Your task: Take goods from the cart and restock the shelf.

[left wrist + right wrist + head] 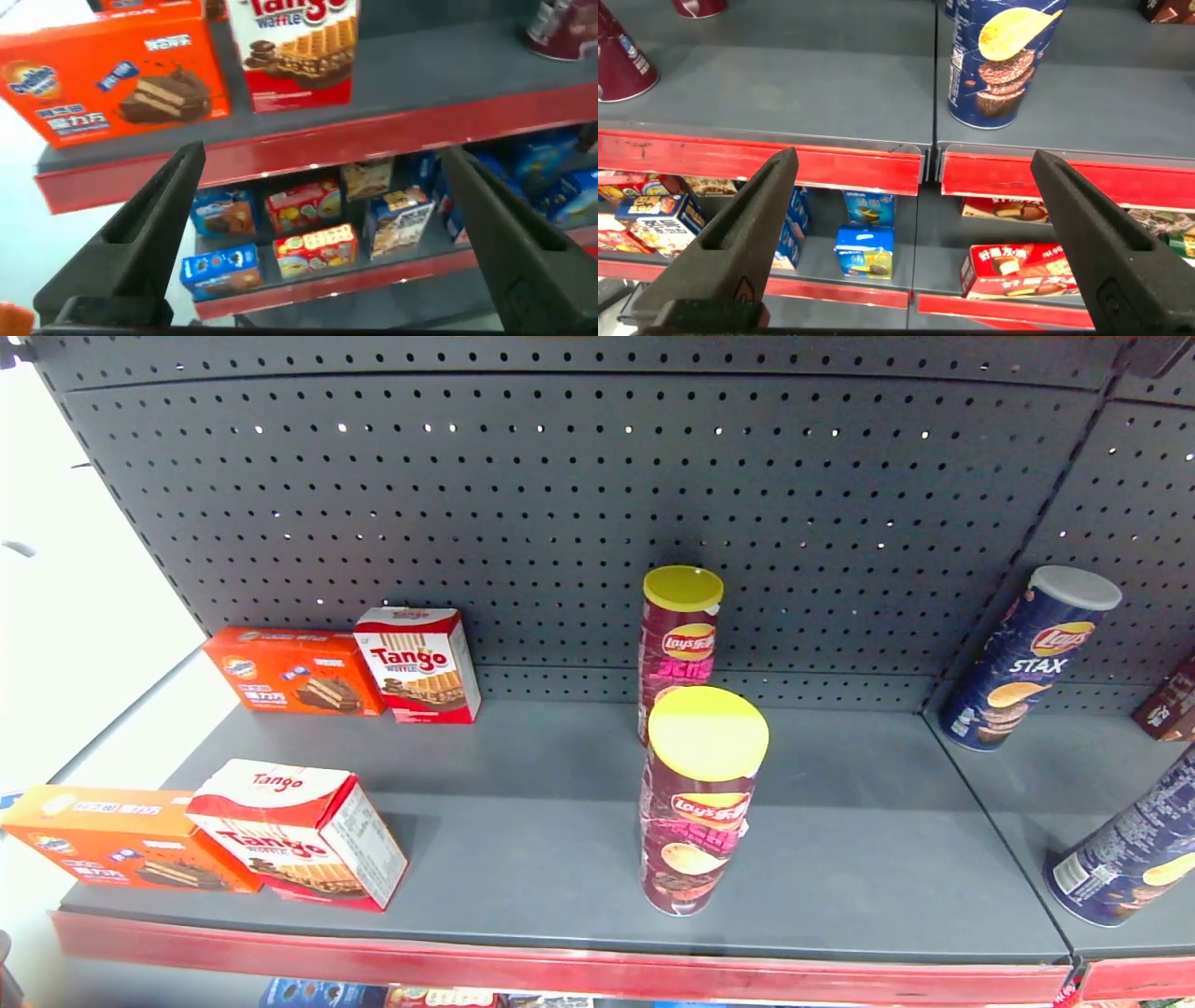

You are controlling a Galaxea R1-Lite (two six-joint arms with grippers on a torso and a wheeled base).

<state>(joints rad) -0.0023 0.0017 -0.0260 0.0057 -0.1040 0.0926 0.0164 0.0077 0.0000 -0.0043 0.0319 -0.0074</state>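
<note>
Well, on the grey shelf (840, 859), orange cake boxes (126, 838) and wafer boxes (299, 835) sit left, two maroon chip cans (700, 803) stand mid-shelf (one behind the other), and blue cans (1027, 658) stand right. The left gripper (322, 159) and right gripper (915, 157) face its red edge, fingers (149, 233) spread, empty.

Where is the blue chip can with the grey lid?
In the head view, the blue chip can stands on the right, at the back of the shelf by the pegboard, behind a second blue can.
</note>
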